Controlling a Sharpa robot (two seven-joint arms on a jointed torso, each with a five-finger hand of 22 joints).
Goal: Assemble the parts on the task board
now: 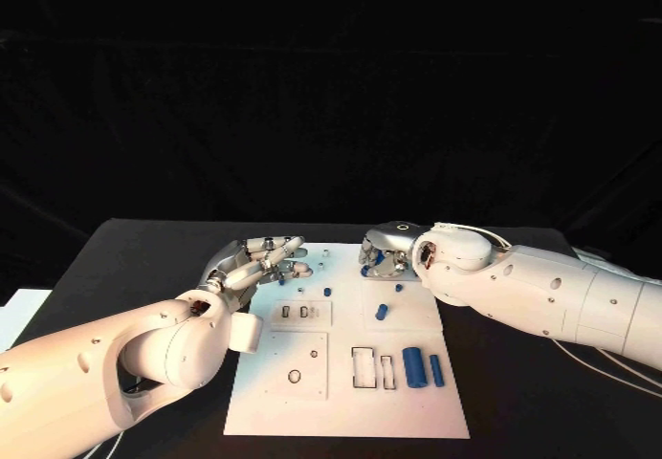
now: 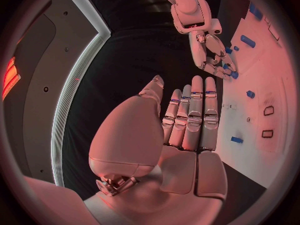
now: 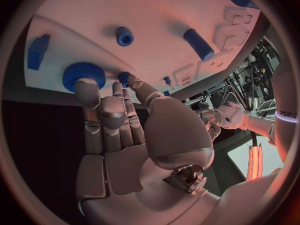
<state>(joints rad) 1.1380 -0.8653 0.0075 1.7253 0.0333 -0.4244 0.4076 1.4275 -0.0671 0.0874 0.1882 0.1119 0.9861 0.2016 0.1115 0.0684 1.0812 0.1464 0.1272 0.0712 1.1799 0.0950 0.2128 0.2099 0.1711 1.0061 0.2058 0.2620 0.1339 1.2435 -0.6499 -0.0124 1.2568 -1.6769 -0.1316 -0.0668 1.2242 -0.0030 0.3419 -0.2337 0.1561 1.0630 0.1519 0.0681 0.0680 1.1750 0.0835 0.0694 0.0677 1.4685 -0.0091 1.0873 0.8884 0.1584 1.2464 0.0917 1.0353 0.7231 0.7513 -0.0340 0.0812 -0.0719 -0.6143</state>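
The white task board lies in the middle of the table. My left hand hovers over its far left corner with fingers straight and apart, holding nothing. My right hand reaches down at the board's far edge. One of its fingertips touches a large blue gear, and a small blue gear sits just past its thumb tip. Two blue cylinders lie at the near right of the board, and a short blue piece lies mid-board.
More small blue parts lie on the board: a block, a round piece and a cylinder near my right hand. Rectangular slots and holes mark the board's near half. Black table surrounds the board.
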